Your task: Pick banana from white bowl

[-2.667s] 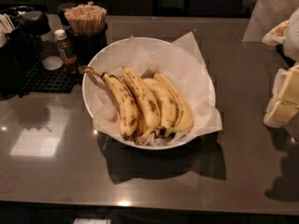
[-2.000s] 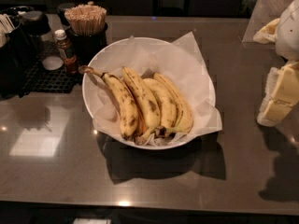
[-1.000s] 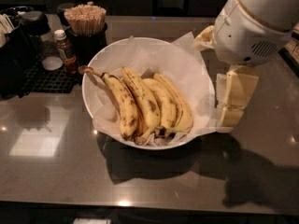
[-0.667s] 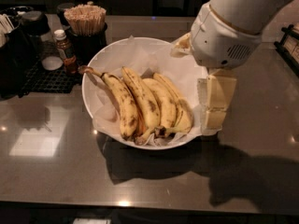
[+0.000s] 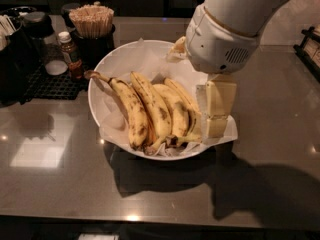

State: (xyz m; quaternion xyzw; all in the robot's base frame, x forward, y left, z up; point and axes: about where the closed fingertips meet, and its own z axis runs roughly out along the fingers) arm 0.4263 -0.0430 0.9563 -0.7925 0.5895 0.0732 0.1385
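Over the bowl, nothing picked yet

My gripper (image 5: 215, 109) hangs at the near-right rim of the white bowl (image 5: 111, 59), just beside the outermost of the other bananas (image 5: 172, 109). It is fully open, and it has hold of nothing. The banana (image 5: 131, 115) I want, the one with the long thin brown stem, lies in the bowl on the far side of the row from my gripper, with three others between us. As I judge it, only the approach is done. Crossing over to it, lowering, closing on it and lifting it out are all left.
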